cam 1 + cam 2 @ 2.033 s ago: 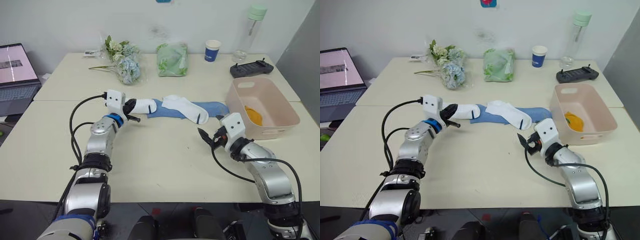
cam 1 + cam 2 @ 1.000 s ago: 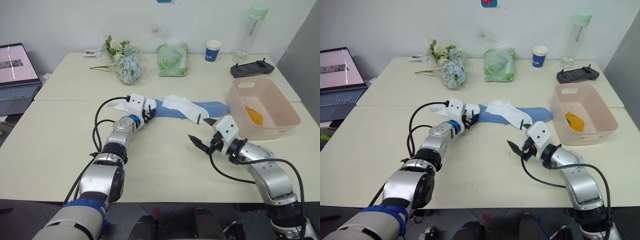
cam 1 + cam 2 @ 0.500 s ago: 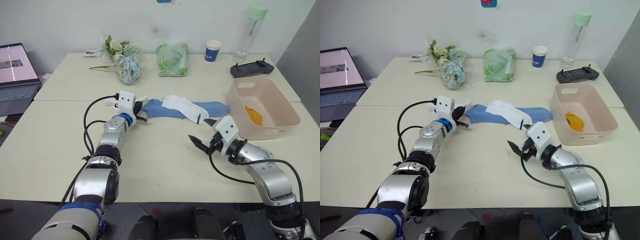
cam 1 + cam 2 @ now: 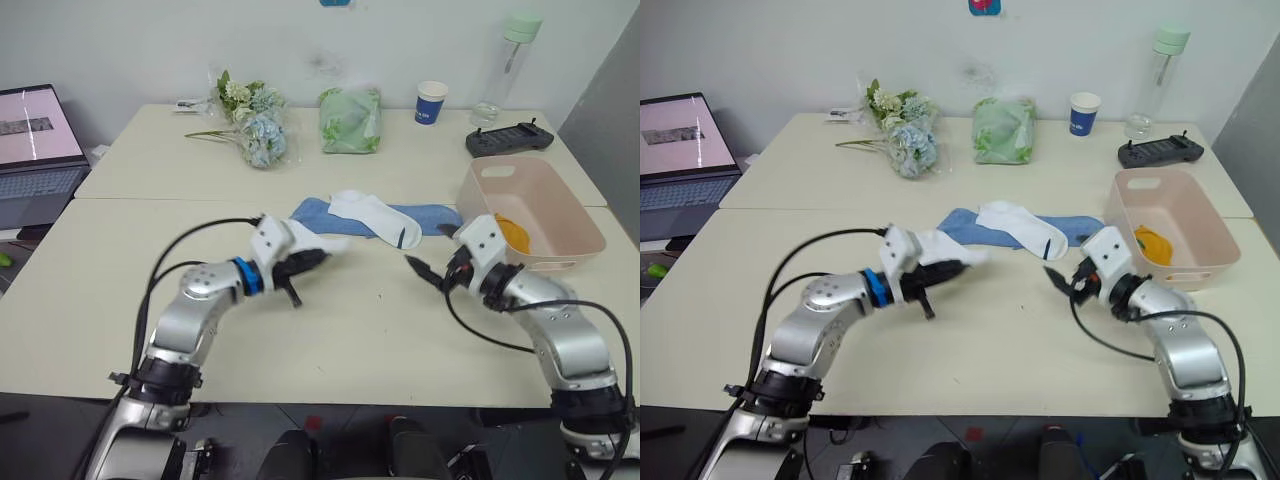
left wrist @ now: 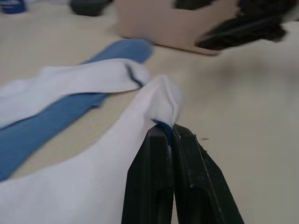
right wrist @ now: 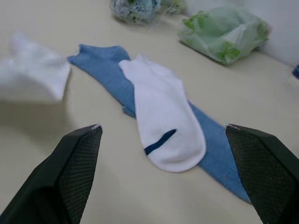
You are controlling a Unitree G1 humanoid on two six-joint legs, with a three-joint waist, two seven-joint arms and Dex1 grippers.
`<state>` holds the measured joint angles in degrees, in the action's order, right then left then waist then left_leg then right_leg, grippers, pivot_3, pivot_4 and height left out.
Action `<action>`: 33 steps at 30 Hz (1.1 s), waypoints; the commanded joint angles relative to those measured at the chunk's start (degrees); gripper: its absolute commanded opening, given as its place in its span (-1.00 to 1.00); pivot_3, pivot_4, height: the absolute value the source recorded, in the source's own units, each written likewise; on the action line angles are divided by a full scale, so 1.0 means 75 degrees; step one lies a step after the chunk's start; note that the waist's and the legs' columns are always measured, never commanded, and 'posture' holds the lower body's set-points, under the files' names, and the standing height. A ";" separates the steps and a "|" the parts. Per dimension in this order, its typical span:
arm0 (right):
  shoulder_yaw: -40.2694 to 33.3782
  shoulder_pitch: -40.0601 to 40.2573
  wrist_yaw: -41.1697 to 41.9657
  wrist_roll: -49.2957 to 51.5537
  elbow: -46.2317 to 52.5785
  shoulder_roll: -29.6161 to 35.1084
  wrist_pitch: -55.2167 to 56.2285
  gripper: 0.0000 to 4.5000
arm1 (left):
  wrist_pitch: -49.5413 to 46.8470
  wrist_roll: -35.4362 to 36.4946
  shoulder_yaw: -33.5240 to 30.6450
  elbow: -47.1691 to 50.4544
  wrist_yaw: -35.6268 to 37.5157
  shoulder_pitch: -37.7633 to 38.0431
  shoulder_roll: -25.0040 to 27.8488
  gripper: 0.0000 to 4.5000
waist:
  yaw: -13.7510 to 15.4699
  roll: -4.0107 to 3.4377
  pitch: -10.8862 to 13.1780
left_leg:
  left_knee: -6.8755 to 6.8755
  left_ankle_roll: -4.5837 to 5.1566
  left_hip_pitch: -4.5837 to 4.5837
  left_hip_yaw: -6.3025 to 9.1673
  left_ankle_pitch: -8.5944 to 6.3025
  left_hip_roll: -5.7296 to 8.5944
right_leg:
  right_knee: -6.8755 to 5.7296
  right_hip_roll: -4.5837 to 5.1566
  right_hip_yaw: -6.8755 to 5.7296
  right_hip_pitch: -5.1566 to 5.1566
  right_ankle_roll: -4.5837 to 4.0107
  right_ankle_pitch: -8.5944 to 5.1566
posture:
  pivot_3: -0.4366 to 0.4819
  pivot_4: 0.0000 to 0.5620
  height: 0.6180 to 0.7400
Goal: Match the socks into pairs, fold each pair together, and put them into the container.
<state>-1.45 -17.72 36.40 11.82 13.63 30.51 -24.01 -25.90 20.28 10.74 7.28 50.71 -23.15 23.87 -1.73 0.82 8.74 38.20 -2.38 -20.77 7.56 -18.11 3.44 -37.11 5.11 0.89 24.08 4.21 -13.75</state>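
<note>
On the near table (image 4: 330, 340), one sock (image 4: 372, 216) lies across two others (image 4: 420, 214) laid end to end, mid-table. To their left, nearer the front edge, the left gripper (image 4: 305, 262) is closed on a fourth sock (image 5: 93, 172), which is lifted off the surface. The right gripper (image 4: 432, 262), fingers spread wide, sits to the right of the pile, just beside the container (image 4: 560, 240). A folded sock pair (image 4: 510, 231) lies inside the container. On the far table (image 4: 150, 150) stand flowers (image 4: 255, 130), a cloth bundle (image 4: 350, 120), a cup (image 4: 431, 102), a bottle (image 4: 503, 62) and a controller (image 4: 512, 138), left to right. A laptop (image 4: 35, 150) sits off to the far left.

Silver jointed arms, white wrist housings, blue left wrist ring, black cables, black fingers (image 5: 159, 186)
</note>
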 commanded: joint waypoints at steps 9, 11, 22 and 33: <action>-0.0743 0.0571 0.1052 0.1280 0.0532 0.0831 -0.0436 1.00 | -0.0944 0.0312 0.0225 0.0238 0.0037 -0.0209 -0.0305 -0.06 | -0.0028 0.0000 0.0000 | -0.0003 0.0000 0.0000 -0.0004 0.0000 -0.0004 | 0.0002 -0.0003 0.0002 0.0002 0.0000 0.0000 | -0.05 -0.47 1.00; -0.0721 0.0666 0.1050 0.1224 0.0482 0.0849 -0.0334 1.00 | -0.1181 0.0530 0.0032 0.0354 0.0156 -0.0244 -0.0115 0.21 | -0.0019 0.0000 0.0000 | -0.0003 0.0000 0.0000 -0.0004 0.0000 -0.0004 | 0.0003 -0.0003 0.0004 0.0002 0.0000 0.0000 | -0.05 -0.47 1.00; 0.0217 0.1753 0.0400 0.1156 0.1668 0.0444 -0.1382 1.00 | 0.1011 -0.0818 -0.0950 -0.3347 -0.0903 -0.1553 0.0181 0.91 | 0.0000 0.0000 0.0000 | -0.0004 -0.0001 -0.0001 -0.0007 0.0000 0.0001 | 0.0012 0.0001 0.0004 0.0004 0.0000 0.0000 | -0.05 -0.47 1.00; 0.1094 0.2042 -0.0344 0.0839 0.2047 0.0116 -0.2287 0.62 | 0.1956 -0.1559 -0.0640 -0.4974 -0.0455 -0.1875 0.0064 0.67 | -0.0004 0.0002 0.0000 | -0.0001 -0.0001 -0.0005 0.0001 0.0000 0.0005 | 0.0007 0.0003 -0.0003 0.0008 0.0000 0.0000 | -0.05 -0.47 1.00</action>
<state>6.77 -2.50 33.44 17.66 26.25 30.91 -41.09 -12.19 8.46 6.43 -30.99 46.15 -36.73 24.49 -1.75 0.83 8.74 38.19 -2.39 -20.81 7.57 -18.11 3.48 -37.05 5.13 0.86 24.14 4.21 -13.75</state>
